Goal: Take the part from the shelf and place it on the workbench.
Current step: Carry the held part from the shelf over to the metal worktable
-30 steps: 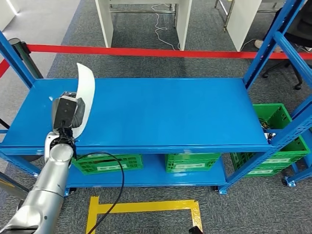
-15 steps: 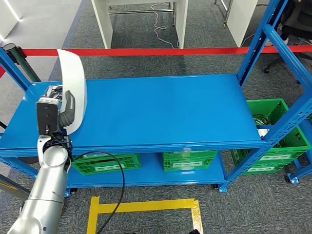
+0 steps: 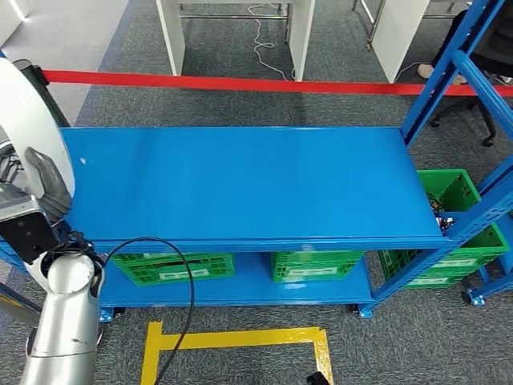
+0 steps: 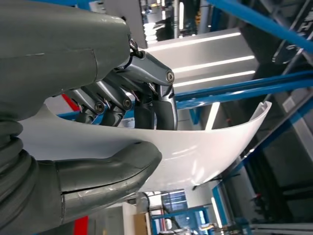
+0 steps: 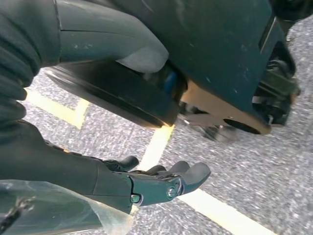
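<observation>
Carrying step, entry as I log it from the remote station.

Item: curved white plastic panel part (image 3: 27, 120). Location: clamped in my left hand (image 3: 33, 188), clear of the blue metal shelf deck (image 3: 242, 184), which lies just beyond the fingers. In the left wrist view the thick grey thumb (image 4: 110, 171) presses one face of the panel (image 4: 207, 147) and the darker fingers (image 4: 155, 105) wrap the other, so the hold is a full pinch across the sheet. Much of the panel runs out past the fingertips, unsupported.

Right hand (image 5: 158, 183): hanging low over grey carpet with yellow floor tape (image 5: 217, 210), fingers loosely extended and apart, nothing between them.

Handling notes, my judgement:
- The free end likely acts as a lever; I would turn and walk slowly so it does not swing or creep in the pinch.
- The blue shelf upright (image 3: 445, 72) and the red barrier tape (image 3: 242, 83) sit beyond the hand; I would draw the panel toward the body before turning.
- The workbench surface lies somewhere outside these views; I would lower the free edge first, then ease the thumb off.
</observation>
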Controlling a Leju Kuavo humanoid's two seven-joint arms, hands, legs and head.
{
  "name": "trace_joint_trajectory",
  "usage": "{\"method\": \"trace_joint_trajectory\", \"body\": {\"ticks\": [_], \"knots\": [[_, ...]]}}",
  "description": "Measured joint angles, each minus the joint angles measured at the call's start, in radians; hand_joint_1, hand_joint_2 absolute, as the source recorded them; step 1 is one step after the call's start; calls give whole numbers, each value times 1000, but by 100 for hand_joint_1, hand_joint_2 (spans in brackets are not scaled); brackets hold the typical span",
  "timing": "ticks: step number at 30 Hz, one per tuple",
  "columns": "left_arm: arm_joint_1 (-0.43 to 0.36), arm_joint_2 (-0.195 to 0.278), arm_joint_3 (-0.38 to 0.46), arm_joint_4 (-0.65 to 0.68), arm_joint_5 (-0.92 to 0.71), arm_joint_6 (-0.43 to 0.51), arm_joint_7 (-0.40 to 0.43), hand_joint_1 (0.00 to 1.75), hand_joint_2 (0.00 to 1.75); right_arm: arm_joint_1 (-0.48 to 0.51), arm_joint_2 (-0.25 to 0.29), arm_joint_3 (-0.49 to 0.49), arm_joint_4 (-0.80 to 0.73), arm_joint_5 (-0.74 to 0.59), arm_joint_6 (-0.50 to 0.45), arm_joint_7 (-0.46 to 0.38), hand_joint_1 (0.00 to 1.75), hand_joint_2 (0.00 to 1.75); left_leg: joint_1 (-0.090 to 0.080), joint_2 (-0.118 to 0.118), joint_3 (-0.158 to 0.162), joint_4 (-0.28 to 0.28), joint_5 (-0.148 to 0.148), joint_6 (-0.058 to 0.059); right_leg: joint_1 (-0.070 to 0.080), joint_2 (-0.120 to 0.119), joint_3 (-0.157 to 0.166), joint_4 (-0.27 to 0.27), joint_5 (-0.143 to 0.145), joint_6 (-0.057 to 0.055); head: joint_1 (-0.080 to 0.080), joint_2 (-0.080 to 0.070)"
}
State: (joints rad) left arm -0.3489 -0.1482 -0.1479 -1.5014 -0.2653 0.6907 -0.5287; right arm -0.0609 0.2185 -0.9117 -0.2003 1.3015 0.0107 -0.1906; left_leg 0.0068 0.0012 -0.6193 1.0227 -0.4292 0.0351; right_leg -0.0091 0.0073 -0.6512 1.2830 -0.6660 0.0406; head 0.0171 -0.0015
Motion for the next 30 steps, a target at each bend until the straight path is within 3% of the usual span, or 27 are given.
{"method": "trace_joint_trajectory", "body": {"ticks": [2,6,8,10,12,14,16,18,19,20,22,23,24,27,28,30], "knots": [[4,-3,1,-4,-8,3,-5,175,175,-3,0,0,0,0,0,1,0,175,-1,1,-1,0,1,1,0,0,-14,36,-9,0,0,0],[5,-5,2,-6,-12,4,-8,175,175,-4,0,0,0,0,0,2,0,175,-2,1,-1,0,2,2,0,0,-9,31,0,0,0,0],[7,-15,9,-24,-29,5,-17,175,175,1,1,1,1,5,2,8,0,175,-4,-1,-7,2,11,-4,2,1,69,-119,68,-7,-1,0],[10,-25,18,-48,-46,7,-24,175,175,9,2,2,2,11,4,11,0,175,-7,-2,-18,4,29,-19,5,3,141,-267,132,-19,-1,0],[12,-28,23,-55,-48,7,-26,175,175,10,4,3,3,12,5,9,0,175,-6,-2,-31,14,25,-31,3,2,132,-274,144,-33,-2,0],[13,-29,29,-59,-50,7,-29,175,175,8,6,3,3,12,5,9,0,175,-3,-3,-57,81,-36,-42,-1,-3,117,-278,162,-47,-5,0],[16,-29,36,-61,-52,8,-31,175,175,5,7,3,3,12,5,10,0,175,0,-3,-94,212,-126,-51,0,-6,97,-277,179,-53,-7,0],[21,-30,42,-61,-54,8,-31,175,175,2,7,3,3,12,5,11,0,175,1,-3,-95,290,-166,-54,1,-6,74,-276,196,-52,-7,0],[22,-30,44,-61,-55,8,-32,175,175,0,7,3,3,12,5,11,0,175,1,-3,-70,273,-159,-54,1,-6,64,-275,204,-51,-7,0],[23,-31,46,-61,-57,8,-33,175,175,-2,7,3,3,12,5,11,0,175,1,-3,-27,219,-138,-52,1,-6,56,-275,210,-49,-7,0],[23,-34,49,-64,-58,8,-37,175,175,-5,7,3,3,12,5,12,0,175,0,-4,73,67,-102,-45,2,-6,45,-273,222,-42,-7,0],[23,-36,50,-66,-59,8,-40,175,175,-6,7,3,3,12,5,12,0,175,-2,-4,104,14,-94,-40,4,-6,40,-272,228,-36,-6,0],[23,-38,53,-68,-59,8,-43,175,175,-7,7,3,3,12,5,12,0,175,-4,-4,118,-14,-93,-35,5,-6,36,-271,235,-30,-6,0],[29,-42,63,-72,-59,8,-49,175,175,-7,6,3,3,12,4,13,0,175,-4,-2,106,-18,-77,-16,6,-5,26,-270,247,-13,-6,0],[29,-44,65,-72,-59,8,-49,175,175,-8,6,3,3,12,4,13,0,175,-2,0,98,-19,-68,-9,6,-4,18,-258,229,-8,-5,0],[30,-48,70,-74,-61,8,-50,175,175,-11,5,3,3,12,3,14,0,175,0,4,76,-21,-46,3,6,-3,-14,-176,145,-1,-1,0]]}}
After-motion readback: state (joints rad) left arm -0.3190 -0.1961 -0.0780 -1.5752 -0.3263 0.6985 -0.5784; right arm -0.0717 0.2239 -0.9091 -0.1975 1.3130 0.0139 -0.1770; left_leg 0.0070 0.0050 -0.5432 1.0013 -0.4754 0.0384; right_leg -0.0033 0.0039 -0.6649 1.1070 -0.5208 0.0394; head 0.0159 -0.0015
